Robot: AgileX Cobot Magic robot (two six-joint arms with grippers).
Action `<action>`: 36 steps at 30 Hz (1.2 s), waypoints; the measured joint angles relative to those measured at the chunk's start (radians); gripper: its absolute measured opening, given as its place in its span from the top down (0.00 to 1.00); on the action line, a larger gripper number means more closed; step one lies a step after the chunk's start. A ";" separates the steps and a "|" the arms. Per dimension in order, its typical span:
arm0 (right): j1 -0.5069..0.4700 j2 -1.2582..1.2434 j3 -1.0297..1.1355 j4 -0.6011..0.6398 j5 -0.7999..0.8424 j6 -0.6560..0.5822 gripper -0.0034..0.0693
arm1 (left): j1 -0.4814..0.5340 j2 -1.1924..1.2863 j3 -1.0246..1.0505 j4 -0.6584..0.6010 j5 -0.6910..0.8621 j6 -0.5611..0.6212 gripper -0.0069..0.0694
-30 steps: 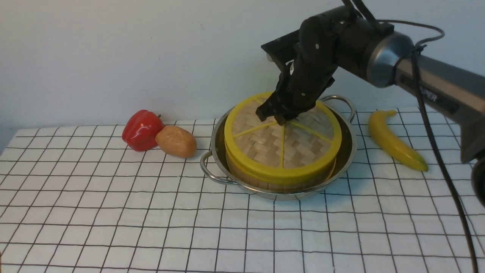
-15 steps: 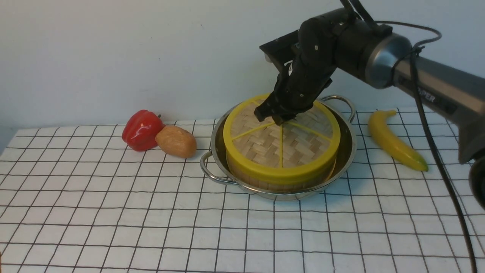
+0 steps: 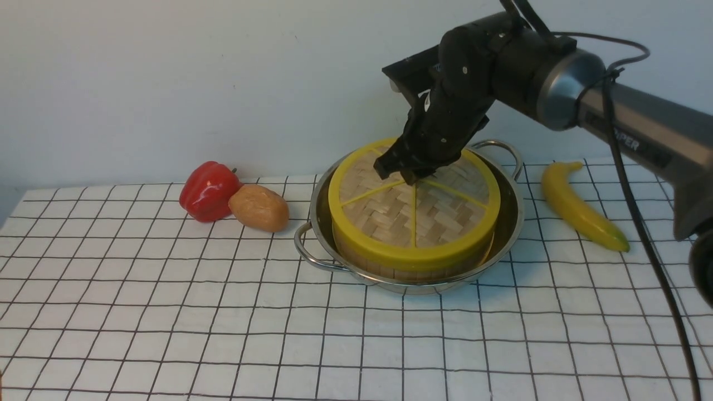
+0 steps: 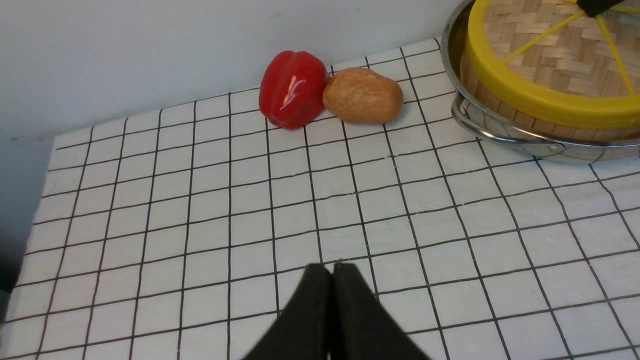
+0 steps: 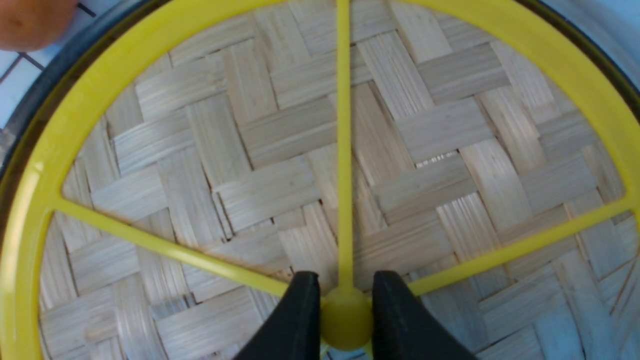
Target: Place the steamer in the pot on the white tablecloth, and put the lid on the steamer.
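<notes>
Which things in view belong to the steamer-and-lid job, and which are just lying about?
Part of the job:
- lid, lying on the steamer
- steamer, seated in the pot
- pot
- white tablecloth
- right gripper, closed on the lid's centre knob

Just lying about:
- red pepper
- potato, touching the pepper
- banana, to the right of the pot

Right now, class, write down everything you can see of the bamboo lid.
The lid is a flat round disc of pale woven bamboo strips with a yellow rim, thin yellow spokes and a yellow centre knob. It lies level on top of the steamer, which sits in the pot. The right hand is shut on the knob, one finger each side.
</notes>
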 joint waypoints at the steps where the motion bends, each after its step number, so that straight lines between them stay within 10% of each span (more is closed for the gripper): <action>1: 0.000 0.000 0.000 0.000 0.001 0.001 0.75 | 0.000 0.000 0.000 0.000 0.000 0.000 0.93; 13: 0.000 0.000 -0.005 0.004 0.016 0.049 0.72 | 0.000 0.000 0.000 0.000 0.000 0.000 0.92; 25: 0.000 0.000 -0.007 0.022 0.068 0.072 0.28 | 0.000 0.000 0.000 0.000 0.005 0.000 0.92; 36: 0.000 -0.092 -0.249 0.026 0.121 0.079 0.30 | 0.000 0.000 0.000 0.009 0.006 0.000 0.92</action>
